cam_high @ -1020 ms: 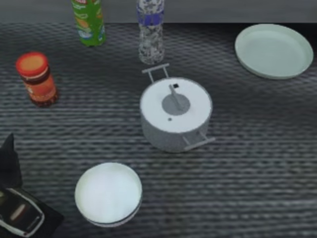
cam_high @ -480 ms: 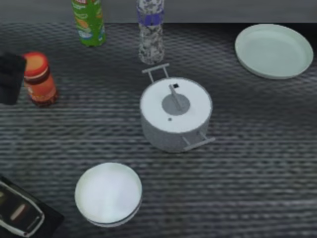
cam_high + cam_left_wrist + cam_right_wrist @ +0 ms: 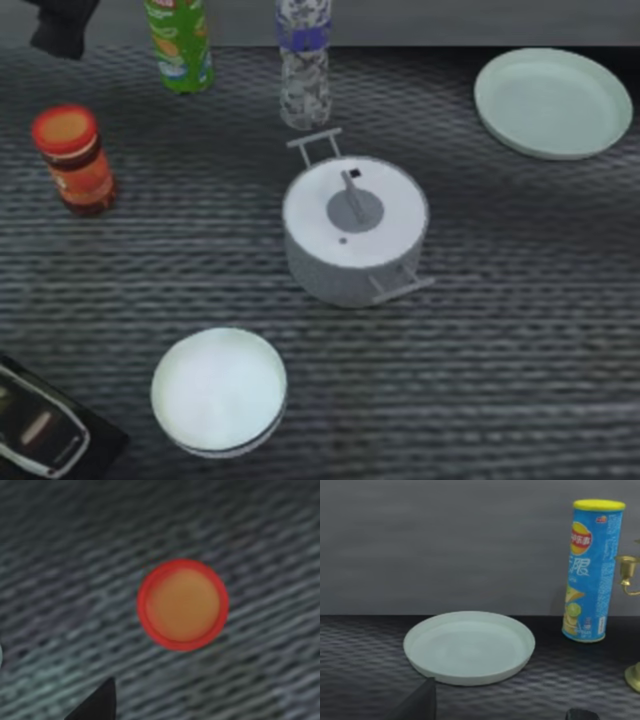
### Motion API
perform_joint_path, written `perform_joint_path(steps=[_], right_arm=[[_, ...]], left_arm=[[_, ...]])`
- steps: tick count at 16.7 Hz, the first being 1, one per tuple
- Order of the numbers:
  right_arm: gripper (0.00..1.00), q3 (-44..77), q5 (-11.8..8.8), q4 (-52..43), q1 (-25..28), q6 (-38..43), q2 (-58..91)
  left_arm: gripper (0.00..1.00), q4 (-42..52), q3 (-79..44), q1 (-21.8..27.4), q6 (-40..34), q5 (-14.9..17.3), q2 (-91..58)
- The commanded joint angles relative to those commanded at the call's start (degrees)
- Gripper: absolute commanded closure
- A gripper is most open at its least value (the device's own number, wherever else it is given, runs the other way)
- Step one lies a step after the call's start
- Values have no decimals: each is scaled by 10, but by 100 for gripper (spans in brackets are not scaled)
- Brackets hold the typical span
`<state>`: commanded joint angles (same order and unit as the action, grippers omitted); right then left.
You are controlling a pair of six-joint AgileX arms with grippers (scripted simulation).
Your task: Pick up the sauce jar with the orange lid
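The sauce jar with the orange lid (image 3: 72, 160) stands upright at the table's left, showing a red-rimmed lid, an orange-red label and dark contents. My left gripper (image 3: 60, 25) hangs high over the far left corner, beyond the jar and apart from it. Its wrist view looks straight down on the lid (image 3: 182, 605); one dark fingertip (image 3: 97, 705) shows there, set wide, and nothing is held. My right gripper (image 3: 502, 711) is out of the top view, open and empty, facing the pale green plate (image 3: 469, 647).
A lidded grey pot (image 3: 354, 228) sits mid-table, a white bowl (image 3: 218, 390) in front of it. A green can (image 3: 180, 42) and a clear blue-banded bottle (image 3: 304, 65) stand at the back. The pale plate (image 3: 552, 100) lies back right. A blue can (image 3: 590, 570) stands beside it.
My left gripper has swept from the front left edge, past the jar's left side, up to the far left corner. The jar has not moved.
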<state>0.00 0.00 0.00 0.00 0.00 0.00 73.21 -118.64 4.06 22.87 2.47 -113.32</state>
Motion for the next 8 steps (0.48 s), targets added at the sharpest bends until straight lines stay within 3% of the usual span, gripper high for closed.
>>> perform_joint_path(steps=[4, 8], right_arm=[[0, 0, 0, 0, 0, 0, 0], [0, 0, 0, 0, 0, 0, 0]], left_arm=[[0, 95, -183, -12, 30, -8, -197], [0, 162, -290, -23, 49, -15, -325]])
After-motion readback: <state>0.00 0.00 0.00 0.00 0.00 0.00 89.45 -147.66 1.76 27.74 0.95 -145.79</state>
